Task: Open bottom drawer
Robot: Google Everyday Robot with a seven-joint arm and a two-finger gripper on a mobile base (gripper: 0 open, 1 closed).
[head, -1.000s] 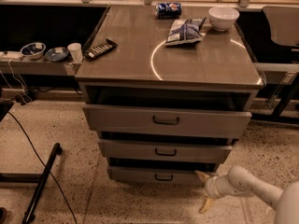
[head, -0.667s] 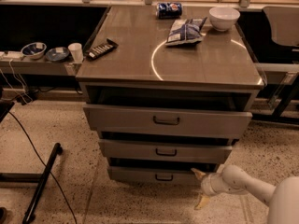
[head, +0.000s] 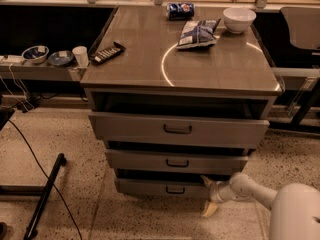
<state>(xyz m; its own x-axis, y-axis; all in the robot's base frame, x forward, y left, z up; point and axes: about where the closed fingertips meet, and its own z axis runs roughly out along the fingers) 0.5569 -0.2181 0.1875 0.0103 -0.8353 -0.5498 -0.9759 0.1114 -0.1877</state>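
The bottom drawer (head: pixel 150 188) is the lowest, shallowest grey front of the cabinet, with a small dark loop handle (head: pixel 175 190) at its centre. It stands slightly out from the cabinet, like the two drawers above it. My gripper (head: pixel 208 196) comes in from the lower right on a white arm (head: pixel 250 189). One pale finger (head: pixel 206 181) touches the drawer's right end and the other finger (head: pixel 210 209) points down at the floor. The fingers are spread apart and hold nothing.
On the cabinet top (head: pixel 140 59) lie a remote (head: pixel 106 53), a chip bag (head: pixel 198 33), a can (head: pixel 179 10) and a white bowl (head: pixel 239 19). A low shelf at left holds bowls (head: pixel 35 53) and a cup (head: pixel 80 55). A black stand leg (head: pixel 44 196) and cable cross the floor at left.
My gripper has moved left a little at the bottom drawer's right end. The drawers have not visibly moved.
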